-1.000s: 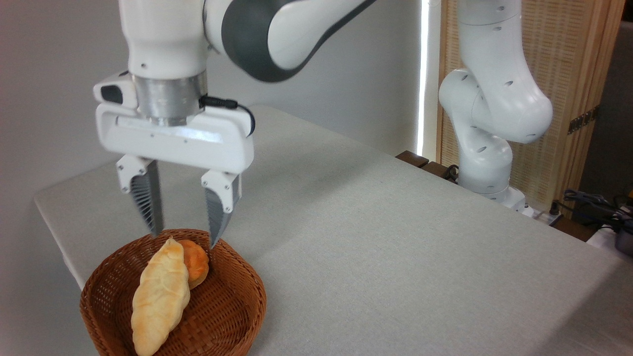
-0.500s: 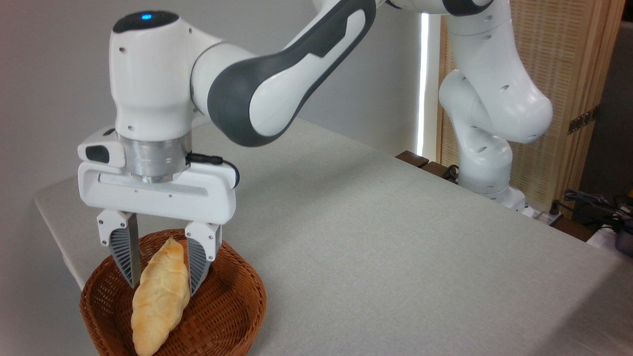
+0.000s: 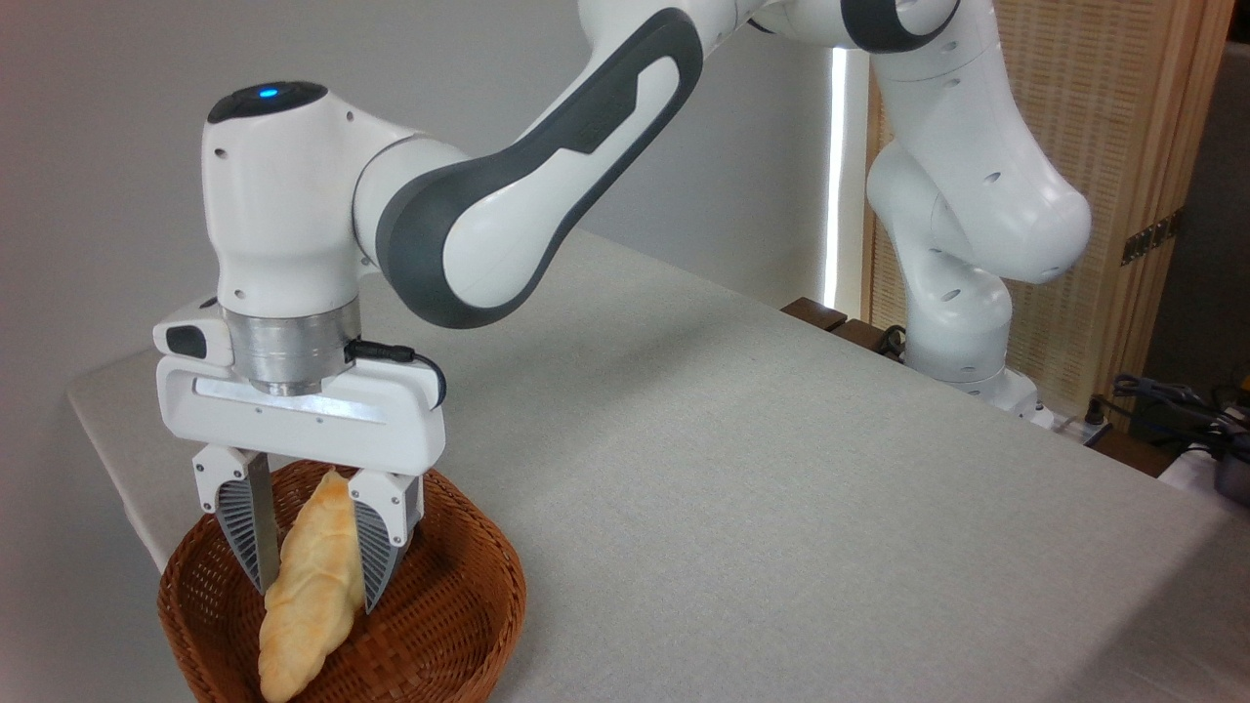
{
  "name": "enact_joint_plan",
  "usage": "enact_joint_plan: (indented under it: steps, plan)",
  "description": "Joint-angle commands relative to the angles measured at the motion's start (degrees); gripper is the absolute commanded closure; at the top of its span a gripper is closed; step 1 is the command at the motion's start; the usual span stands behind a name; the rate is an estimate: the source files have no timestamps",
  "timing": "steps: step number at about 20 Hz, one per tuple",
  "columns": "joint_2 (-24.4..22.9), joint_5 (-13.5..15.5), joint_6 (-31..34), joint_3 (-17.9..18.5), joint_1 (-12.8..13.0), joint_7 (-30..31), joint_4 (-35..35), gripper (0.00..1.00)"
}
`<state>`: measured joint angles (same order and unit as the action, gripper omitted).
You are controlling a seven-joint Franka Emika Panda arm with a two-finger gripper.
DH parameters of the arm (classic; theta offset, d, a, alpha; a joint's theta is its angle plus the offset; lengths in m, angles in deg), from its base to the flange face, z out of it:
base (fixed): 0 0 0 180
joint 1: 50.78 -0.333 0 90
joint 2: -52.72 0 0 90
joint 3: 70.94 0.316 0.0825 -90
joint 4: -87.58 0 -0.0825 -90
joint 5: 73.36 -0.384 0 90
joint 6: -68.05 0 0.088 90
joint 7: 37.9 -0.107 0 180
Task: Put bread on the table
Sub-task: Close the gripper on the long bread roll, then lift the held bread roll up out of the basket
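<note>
At the near left corner of the table (image 3: 781, 469), the wicker basket (image 3: 459, 605) holds the bread (image 3: 308, 586), which lies tilted with one pointed end up. Above it, the gripper (image 3: 314, 598) reaches down into the basket, its two ribbed fingers (image 3: 242, 532) open on either side of the loaf. Farther right, the arm's white base (image 3: 962, 322) stands at the table's far edge.

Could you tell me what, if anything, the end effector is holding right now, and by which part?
The end effector is holding nothing yet; it is open around the long bread loaf's upper half, one finger on each side, over the wicker basket.
</note>
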<state>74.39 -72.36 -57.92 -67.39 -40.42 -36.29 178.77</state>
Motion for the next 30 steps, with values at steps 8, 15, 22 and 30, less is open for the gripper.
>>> enact_joint_plan:
  steps: [8,15,22,30]
  plan:
    - [1.09,-1.71,-2.61,-0.73,0.10,0.32,-1.02,0.13]
    - [1.09,-5.66,-2.79,-1.79,0.19,-0.03,-1.02,0.46]
    - [1.09,-5.75,-2.79,-1.88,0.19,-0.12,-1.02,0.46]
    - [-0.14,-5.66,-2.96,-1.96,0.10,-0.03,-1.45,0.45]
